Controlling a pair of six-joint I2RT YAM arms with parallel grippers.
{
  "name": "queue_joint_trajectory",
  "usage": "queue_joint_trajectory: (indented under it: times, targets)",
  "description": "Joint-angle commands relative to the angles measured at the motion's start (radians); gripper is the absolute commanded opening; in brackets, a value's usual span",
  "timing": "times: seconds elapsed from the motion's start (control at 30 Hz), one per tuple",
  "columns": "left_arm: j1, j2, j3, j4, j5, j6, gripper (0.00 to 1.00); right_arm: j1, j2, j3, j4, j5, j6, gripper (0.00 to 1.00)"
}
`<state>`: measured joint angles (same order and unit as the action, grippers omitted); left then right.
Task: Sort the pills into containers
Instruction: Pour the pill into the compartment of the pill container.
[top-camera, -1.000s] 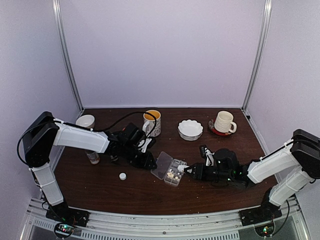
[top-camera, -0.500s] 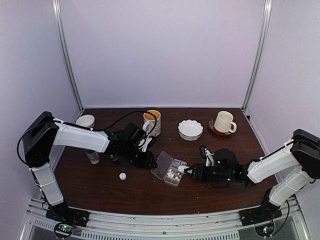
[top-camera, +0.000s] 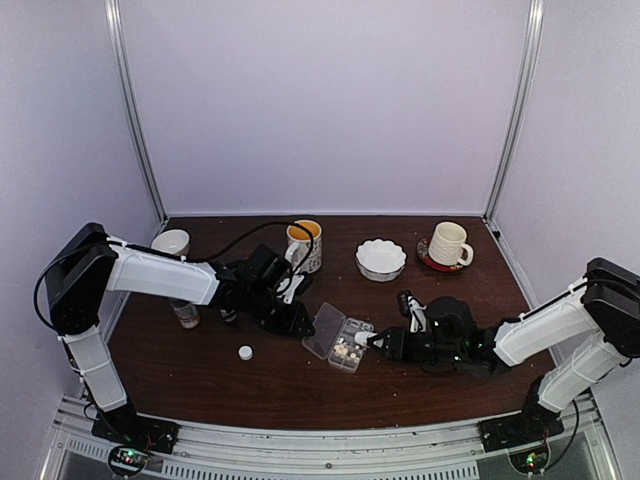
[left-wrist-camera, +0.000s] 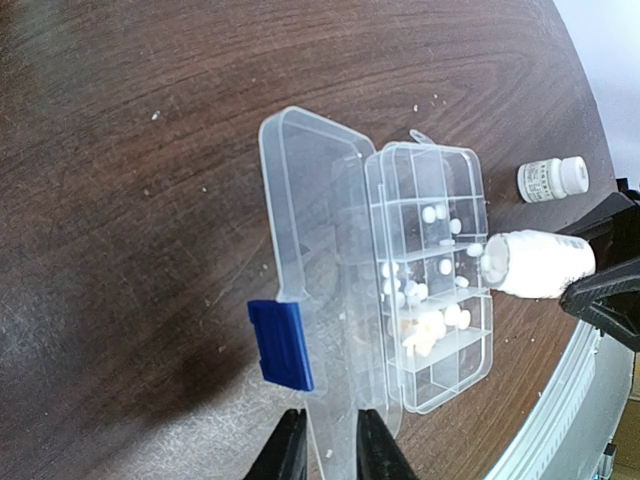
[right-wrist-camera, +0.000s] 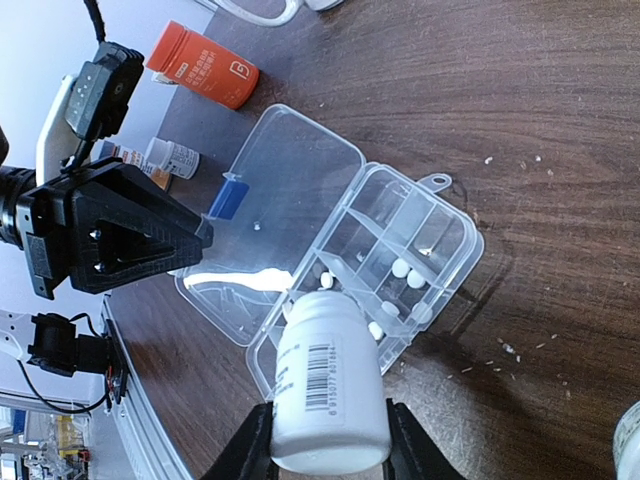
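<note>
The containers are the compartments of a clear organizer box (left-wrist-camera: 452, 384) (top-camera: 352, 329) lying mid-table with its lid (left-wrist-camera: 312, 220) (right-wrist-camera: 290, 190) folded open to the left. White pills (left-wrist-camera: 445, 267) (right-wrist-camera: 400, 268) lie in several compartments, with a tan clump (left-wrist-camera: 424, 332) in one. My left gripper (left-wrist-camera: 330, 448) (top-camera: 300, 322) is shut on the lid's near edge. A white pill bottle (right-wrist-camera: 330, 385) (left-wrist-camera: 538, 264) (top-camera: 366, 338) is in my right gripper (right-wrist-camera: 330, 440), which is shut on it; the bottle is tipped with its mouth over the box.
A blue latch (left-wrist-camera: 280, 343) sits on the lid. A small capped white bottle (left-wrist-camera: 552, 178) stands right of the box and an orange bottle (right-wrist-camera: 200, 75) left of it. A white cap (top-camera: 245, 352), a mug (top-camera: 304, 245), a bowl (top-camera: 381, 258) and a cup on a saucer (top-camera: 448, 245) share the table.
</note>
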<state>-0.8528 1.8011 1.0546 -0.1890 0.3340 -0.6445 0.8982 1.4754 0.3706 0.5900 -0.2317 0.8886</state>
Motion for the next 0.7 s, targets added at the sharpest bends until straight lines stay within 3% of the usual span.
queue_joint_trajectory:
  times: [0.0, 0.1, 0.23, 0.5, 0.67]
  targets:
    - [-0.005, 0.006, 0.022, 0.015, 0.0, 0.014, 0.21, 0.007, -0.012, -0.008, 0.056, -0.003, -0.003, 0.0]
    - [-0.004, 0.006, 0.022, 0.014, 0.0, 0.013, 0.21, 0.008, -0.012, 0.022, -0.04, 0.009, -0.018, 0.0]
    - [-0.005, 0.004, 0.024, 0.014, 0.0, 0.014, 0.21, 0.008, -0.013, -0.014, 0.064, -0.01, 0.001, 0.0]
    - [-0.005, -0.006, 0.03, 0.005, -0.011, 0.016, 0.22, 0.008, -0.015, 0.004, 0.027, -0.012, -0.016, 0.0]
    - [-0.005, -0.022, 0.037, -0.009, -0.027, 0.019, 0.36, 0.009, -0.02, -0.004, 0.053, -0.019, -0.021, 0.0]
